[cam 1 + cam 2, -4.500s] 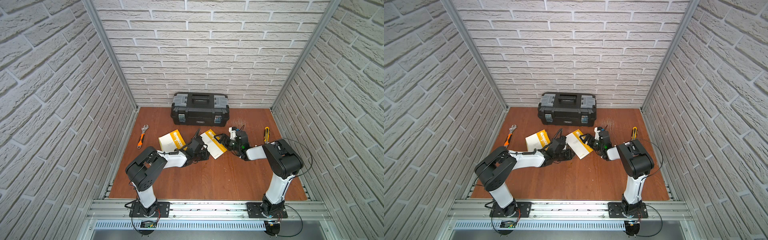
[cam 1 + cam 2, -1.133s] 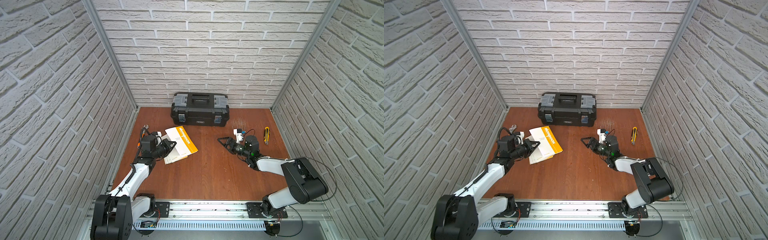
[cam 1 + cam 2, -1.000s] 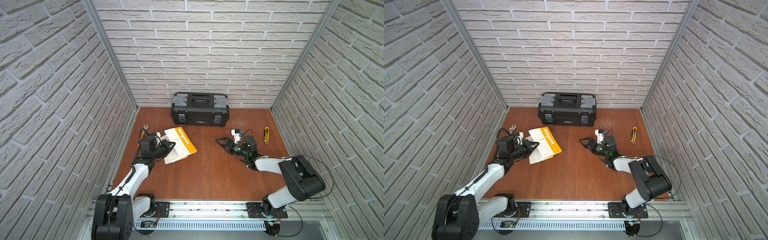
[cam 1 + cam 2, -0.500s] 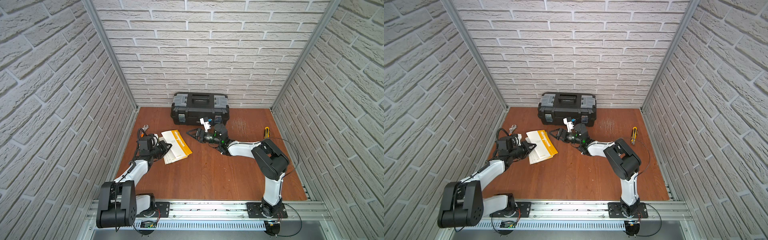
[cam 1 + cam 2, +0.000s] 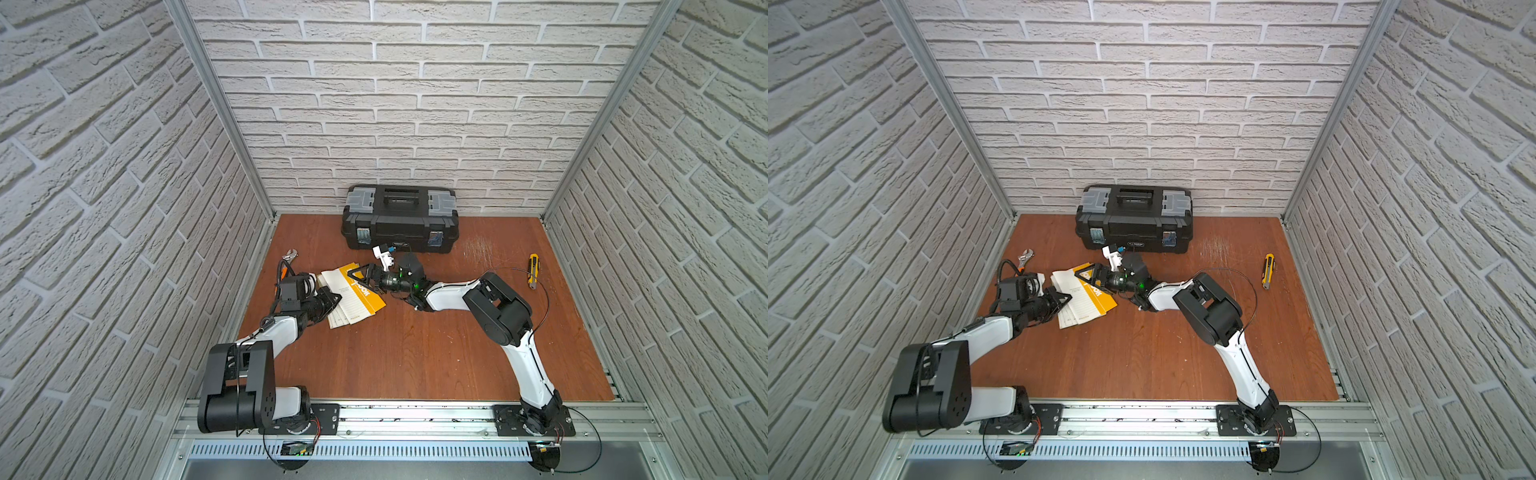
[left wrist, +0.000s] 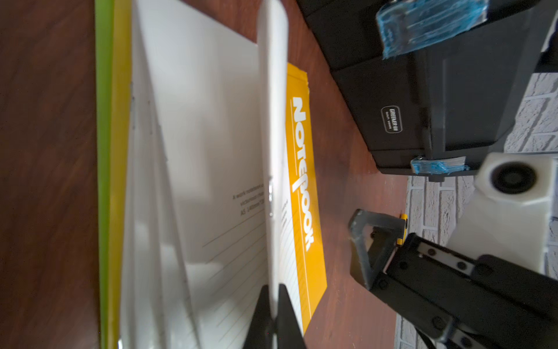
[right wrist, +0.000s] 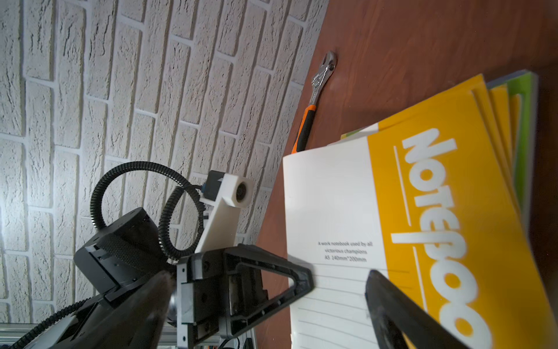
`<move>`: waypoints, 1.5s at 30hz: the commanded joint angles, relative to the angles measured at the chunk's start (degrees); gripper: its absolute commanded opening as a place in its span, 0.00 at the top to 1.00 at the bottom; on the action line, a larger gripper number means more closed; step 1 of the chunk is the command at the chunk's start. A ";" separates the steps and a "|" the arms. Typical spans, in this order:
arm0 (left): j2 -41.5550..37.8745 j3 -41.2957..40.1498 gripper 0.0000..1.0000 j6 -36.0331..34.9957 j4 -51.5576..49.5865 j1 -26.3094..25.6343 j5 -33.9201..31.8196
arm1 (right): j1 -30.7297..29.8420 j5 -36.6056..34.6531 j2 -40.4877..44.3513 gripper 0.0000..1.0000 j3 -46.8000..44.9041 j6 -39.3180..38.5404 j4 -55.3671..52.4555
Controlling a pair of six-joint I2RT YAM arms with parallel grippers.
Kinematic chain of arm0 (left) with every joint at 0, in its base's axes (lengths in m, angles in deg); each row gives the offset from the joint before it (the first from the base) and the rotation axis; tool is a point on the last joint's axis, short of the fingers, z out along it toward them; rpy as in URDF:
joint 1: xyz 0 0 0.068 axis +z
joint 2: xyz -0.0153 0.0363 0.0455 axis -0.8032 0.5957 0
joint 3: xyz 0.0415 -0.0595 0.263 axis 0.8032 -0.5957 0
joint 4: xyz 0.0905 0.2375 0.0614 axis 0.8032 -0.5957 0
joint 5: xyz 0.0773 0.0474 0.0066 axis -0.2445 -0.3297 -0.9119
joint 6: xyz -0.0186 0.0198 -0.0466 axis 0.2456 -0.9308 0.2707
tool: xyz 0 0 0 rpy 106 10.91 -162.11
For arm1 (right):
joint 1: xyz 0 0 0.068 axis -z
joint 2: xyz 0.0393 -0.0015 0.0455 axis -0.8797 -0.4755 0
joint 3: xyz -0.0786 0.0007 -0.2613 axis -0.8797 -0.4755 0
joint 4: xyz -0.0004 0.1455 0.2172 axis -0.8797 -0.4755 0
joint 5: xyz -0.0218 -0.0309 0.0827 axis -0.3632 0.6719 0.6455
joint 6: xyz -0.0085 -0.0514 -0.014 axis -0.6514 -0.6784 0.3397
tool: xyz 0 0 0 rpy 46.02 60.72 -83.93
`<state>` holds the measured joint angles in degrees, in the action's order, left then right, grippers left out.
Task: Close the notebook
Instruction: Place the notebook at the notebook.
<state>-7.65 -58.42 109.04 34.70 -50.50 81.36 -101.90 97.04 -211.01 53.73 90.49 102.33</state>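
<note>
**Left gripper**: jaws pinched on the free edge of the notebook front cover. The cover is seen edge-on, lifted off the fanned pages.

**Right gripper**: jaws spread wide and empty, now over the cover on its toolbox side. A second ago it hung well apart, nearer the utility knife.

**Notebook:** earlier spread open mid-tabletop, it lies toward the robot's left, near the wrench, cover folded over. Closing appears almost done, with only flattening left.

**Legible:** "NOTEBOOK", white on yellow, and "A work notebook used by all victorious champions", with an A5 format line below. The toolbox badge is too blurred to read.
</note>
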 commanded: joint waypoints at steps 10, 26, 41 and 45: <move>-3.55 0.25 1.00 -4.57 -1.93 0.40 -5.28 | -2.14 -1.72 -3.91 0.00 2.77 -0.47 -1.56; -5.65 1.94 0.92 -6.41 -5.93 0.23 -7.61 | -2.86 -3.53 -5.22 0.00 0.18 -0.68 -1.93; -14.64 0.89 0.77 -6.28 -6.22 -1.66 -10.12 | -2.86 -3.66 -5.29 0.00 -0.46 -0.58 -1.48; -8.26 -3.54 0.80 -1.29 11.50 -1.36 -3.52 | -2.77 -3.62 -5.32 0.00 -0.49 -0.58 -1.31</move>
<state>-18.99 -59.01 104.41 31.48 -51.92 72.07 -104.15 94.09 -216.21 54.96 90.36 102.68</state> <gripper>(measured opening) 0.202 0.997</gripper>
